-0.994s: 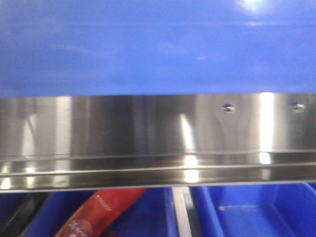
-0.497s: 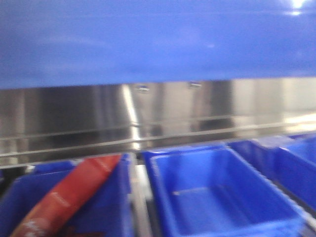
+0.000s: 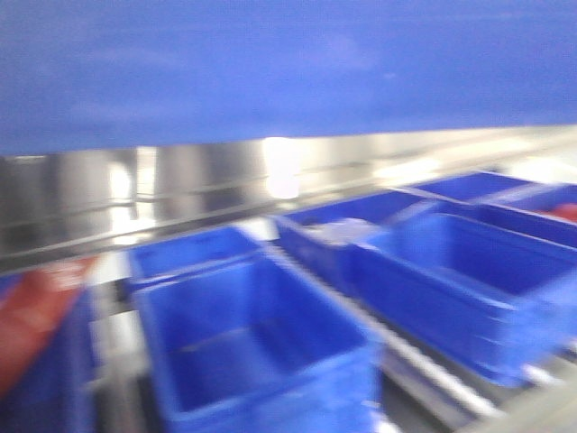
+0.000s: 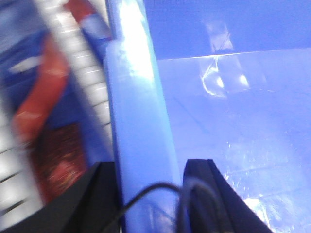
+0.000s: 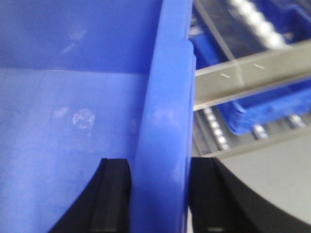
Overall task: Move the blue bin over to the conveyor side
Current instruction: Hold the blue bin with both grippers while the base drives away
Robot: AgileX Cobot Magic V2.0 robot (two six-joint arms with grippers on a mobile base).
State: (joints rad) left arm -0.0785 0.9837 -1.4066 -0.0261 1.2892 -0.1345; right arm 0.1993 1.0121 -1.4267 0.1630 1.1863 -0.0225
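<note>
Blurring smears the crates [image 3: 261, 352] below the blue bin [image 3: 270, 72], one holding a red packet [image 3: 32, 316]; left gripper [image 4: 150, 194] and right gripper [image 5: 160, 194] clamp its rim.

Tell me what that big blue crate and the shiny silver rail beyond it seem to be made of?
The large glossy blue crate looks like moulded plastic: even colour, smooth walls and soft white highlights along its thick rim. The silver rail looks like polished metal, possibly stainless steel, judging by its streaky mirror-like reflections. The blur leaves the exact metal open.
</note>
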